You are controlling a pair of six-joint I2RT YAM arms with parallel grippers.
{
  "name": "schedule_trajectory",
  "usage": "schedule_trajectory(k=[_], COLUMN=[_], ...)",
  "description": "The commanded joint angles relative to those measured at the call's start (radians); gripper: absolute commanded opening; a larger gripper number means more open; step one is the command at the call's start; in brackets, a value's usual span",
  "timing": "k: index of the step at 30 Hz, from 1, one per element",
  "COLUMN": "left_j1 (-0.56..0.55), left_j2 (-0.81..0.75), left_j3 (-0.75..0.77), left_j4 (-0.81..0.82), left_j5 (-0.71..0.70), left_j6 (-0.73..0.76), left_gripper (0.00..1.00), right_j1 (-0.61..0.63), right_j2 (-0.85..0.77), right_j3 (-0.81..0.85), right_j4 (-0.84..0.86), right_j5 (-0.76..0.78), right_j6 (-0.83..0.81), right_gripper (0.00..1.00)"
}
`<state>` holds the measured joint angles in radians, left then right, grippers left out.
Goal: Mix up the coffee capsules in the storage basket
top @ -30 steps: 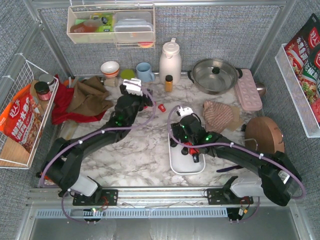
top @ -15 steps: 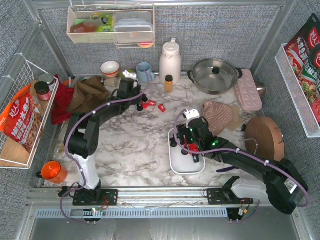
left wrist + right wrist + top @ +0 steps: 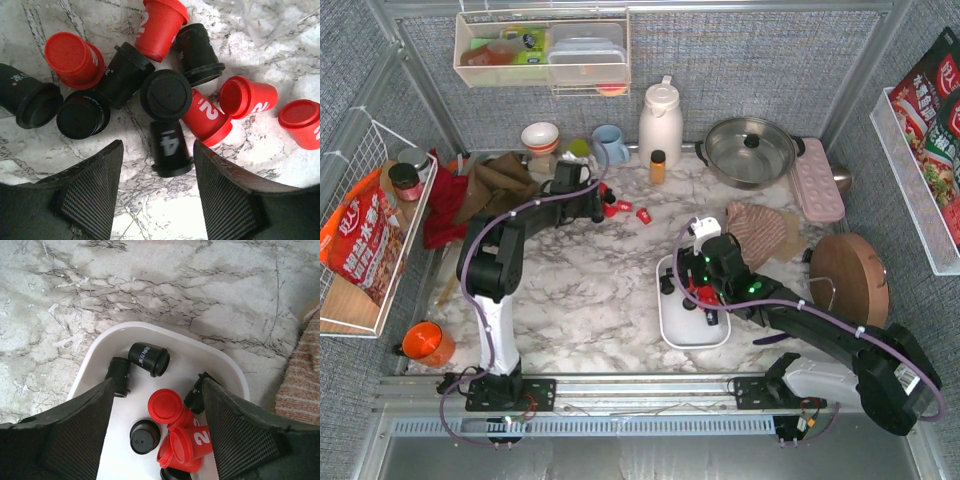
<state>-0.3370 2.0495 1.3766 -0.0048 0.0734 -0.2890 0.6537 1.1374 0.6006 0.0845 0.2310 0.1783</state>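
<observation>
Red and black capsules (image 3: 167, 407) lie in the white basket (image 3: 100, 360), and more lie in a heap (image 3: 165, 95) on the worktop (image 3: 590, 290).
The basket sits on the marble worktop in front of the right arm. A few black capsules and a few red ones are in it, and two red ones touch. The right hand (image 3: 156, 387) hangs over the basket, spread wide with nothing in it. A striped cloth (image 3: 300, 375) lies just beside the basket. The heap is well apart from the basket, near the back of the worktop. The left hand (image 3: 157, 150) is low over the heap, spread apart and not gripping. A black capsule marked 4 (image 3: 171, 150) lies on its side between the fingers (image 3: 95, 195). A blue cup (image 3: 610, 143) and a white jug (image 3: 660, 120) stand behind the heap.
</observation>
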Motion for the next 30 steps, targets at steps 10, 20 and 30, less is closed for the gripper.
schedule_trajectory(k=[10, 20, 30], left_j1=[-0.013, -0.029, -0.029], left_j2=[0.068, 0.076, 0.075], left_j3=[0.06, 0.095, 0.092], left_j4=[-0.088, -0.162, -0.154], left_j5=[-0.079, -0.14, -0.055], left_j6=[0.01, 0.043, 0.063], left_gripper=[0.57, 0.58, 0.55], right_j1=[-0.003, -0.005, -0.009], right_j2=[-0.025, -0.015, -0.001], right_j3=[-0.009, -0.012, -0.012], right_j4=[0.025, 0.029, 0.029], right_j5=[-0.018, -0.018, -0.019], right_j6=[0.007, 0.007, 0.017], right_gripper=[0.75, 0.75, 0.75])
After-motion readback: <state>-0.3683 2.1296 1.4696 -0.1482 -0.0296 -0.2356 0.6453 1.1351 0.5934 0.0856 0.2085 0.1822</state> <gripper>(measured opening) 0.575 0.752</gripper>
